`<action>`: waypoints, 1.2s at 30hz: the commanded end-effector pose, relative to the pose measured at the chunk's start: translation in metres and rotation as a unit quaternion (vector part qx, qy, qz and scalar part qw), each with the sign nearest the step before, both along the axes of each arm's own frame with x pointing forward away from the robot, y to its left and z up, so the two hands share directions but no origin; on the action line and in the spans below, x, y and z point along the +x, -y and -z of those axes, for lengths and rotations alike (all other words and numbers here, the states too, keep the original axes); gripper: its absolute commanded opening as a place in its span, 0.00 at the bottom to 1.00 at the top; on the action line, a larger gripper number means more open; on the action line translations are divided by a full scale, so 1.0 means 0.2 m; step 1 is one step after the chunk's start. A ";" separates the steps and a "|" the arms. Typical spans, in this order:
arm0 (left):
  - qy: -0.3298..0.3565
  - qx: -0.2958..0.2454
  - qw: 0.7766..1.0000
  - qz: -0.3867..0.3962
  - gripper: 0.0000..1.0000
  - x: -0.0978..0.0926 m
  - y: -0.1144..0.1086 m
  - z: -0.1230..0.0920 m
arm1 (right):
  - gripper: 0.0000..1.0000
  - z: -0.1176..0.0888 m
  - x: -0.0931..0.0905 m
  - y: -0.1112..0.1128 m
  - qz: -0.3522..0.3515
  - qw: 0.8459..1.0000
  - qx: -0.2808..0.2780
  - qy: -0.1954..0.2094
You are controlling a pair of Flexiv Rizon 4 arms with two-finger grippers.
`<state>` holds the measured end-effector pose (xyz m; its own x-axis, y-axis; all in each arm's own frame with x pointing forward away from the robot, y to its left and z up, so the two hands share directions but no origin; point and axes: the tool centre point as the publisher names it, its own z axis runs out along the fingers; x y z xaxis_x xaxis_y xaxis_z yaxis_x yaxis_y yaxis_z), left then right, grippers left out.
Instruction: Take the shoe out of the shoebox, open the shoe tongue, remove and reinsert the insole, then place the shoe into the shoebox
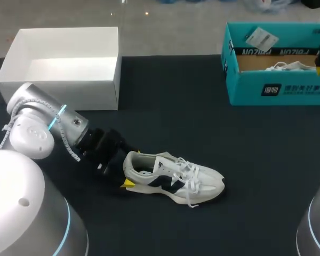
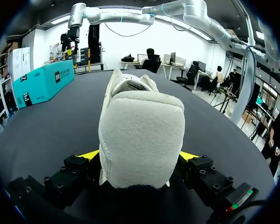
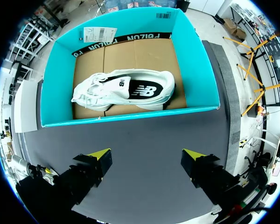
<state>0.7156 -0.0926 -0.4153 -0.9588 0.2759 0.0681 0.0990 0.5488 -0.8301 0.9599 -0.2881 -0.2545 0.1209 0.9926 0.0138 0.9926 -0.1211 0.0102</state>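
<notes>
Heel steadied
My left tool clamps the shoe at its heel for tongue work; right tool wide over shoebox.

Wide gap between white box and teal shoebox, shoe lying front-centre

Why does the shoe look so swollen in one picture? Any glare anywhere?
Left wrist view: the fisheye lens sits close behind the heel of the shoe, so it bulges. Head view: same shoe looks ordinary, soft shadow beneath; the white box is brightest.
</notes>
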 end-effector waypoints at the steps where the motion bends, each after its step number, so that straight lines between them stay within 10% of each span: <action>1: 0.000 0.004 1.000 -0.003 1.00 -0.01 0.04 0.04 | 1.00 0.00 0.00 0.00 0.000 1.000 0.000 0.001; 12: -0.002 0.013 1.000 -0.028 1.00 -0.02 0.04 0.08 | 1.00 0.00 0.00 0.00 0.000 1.000 0.000 0.001; 13: -0.002 0.012 1.000 -0.028 0.85 -0.02 0.04 0.08 | 1.00 0.00 0.00 0.00 0.000 1.000 0.000 0.001; 15: -0.001 0.012 1.000 -0.028 0.25 -0.02 0.04 0.07 | 1.00 0.00 0.00 0.00 0.000 1.000 0.000 0.001; 17: 0.001 0.011 1.000 -0.028 0.00 -0.02 0.04 0.06 | 1.00 0.00 0.00 0.00 0.000 1.000 0.000 0.001; 36: 0.002 0.014 1.000 -0.028 0.00 -0.03 0.03 0.03 | 1.00 0.00 0.00 0.00 0.000 1.000 0.000 0.001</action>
<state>0.7120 -0.0987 -0.4231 -0.9724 0.2224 0.0708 0.0713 0.5720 -0.8172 0.9599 -0.2881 -0.2545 0.1209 0.9926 0.0139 0.9926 -0.1211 0.0102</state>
